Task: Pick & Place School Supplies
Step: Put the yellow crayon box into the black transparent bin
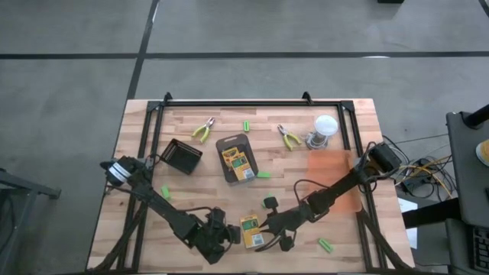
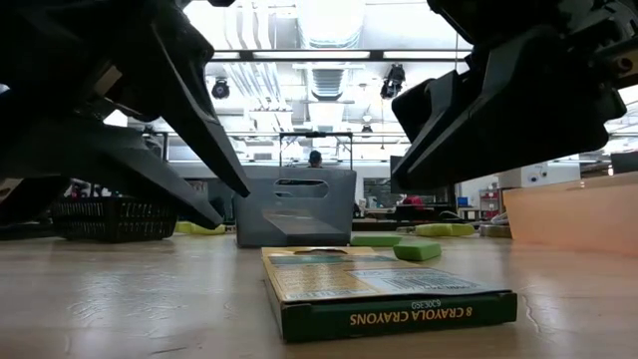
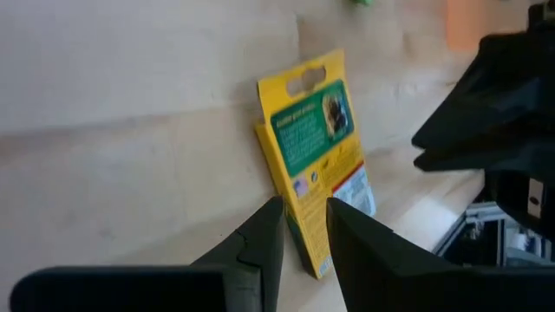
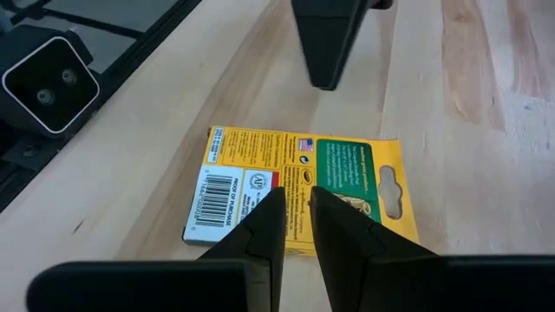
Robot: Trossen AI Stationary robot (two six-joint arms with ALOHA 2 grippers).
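Note:
A yellow-and-green crayon box (image 1: 250,231) lies flat on the table near its front edge, between my two grippers. My left gripper (image 3: 305,212) hangs just left of the box (image 3: 316,147), over its long edge, its fingers a narrow gap apart. My right gripper (image 4: 297,195) hovers nearly shut over the box's right edge (image 4: 295,173). In the low view both sets of fingers stand above the box (image 2: 384,289). Two more crayon boxes lie in the dark grey tray (image 1: 229,142). Two pliers (image 1: 202,130) (image 1: 289,137) and green sticks (image 1: 247,125) (image 1: 326,244) lie scattered.
A black basket (image 1: 182,156) stands at the left. The clear jar with a white lid (image 1: 324,130) is at the far right, an orange sheet (image 1: 336,183) in front of it. More green sticks (image 1: 263,174) (image 1: 165,191) lie mid-table.

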